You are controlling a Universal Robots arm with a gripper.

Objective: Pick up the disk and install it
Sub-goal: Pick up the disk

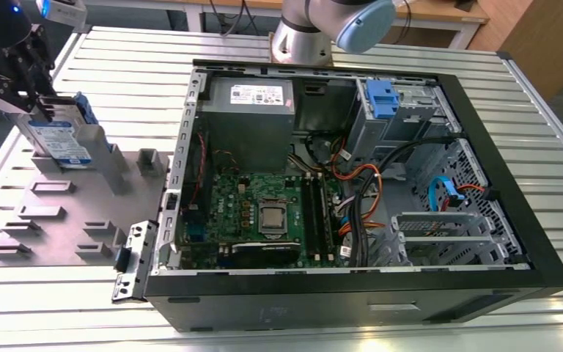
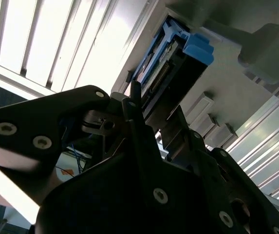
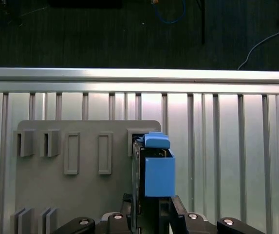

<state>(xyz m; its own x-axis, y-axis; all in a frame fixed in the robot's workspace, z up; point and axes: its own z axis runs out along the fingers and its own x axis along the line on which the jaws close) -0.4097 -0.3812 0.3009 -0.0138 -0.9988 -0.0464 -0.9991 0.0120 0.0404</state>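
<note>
Silver flat disk (image 1: 61, 139), blue plastic rails; between black fingers (image 3: 176, 209)

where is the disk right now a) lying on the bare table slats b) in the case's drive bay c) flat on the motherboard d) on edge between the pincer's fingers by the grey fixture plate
d: in the exterior view the disk stands on edge, between the pincer's fingers at the grey fixture plate, outside the computer case.
</note>
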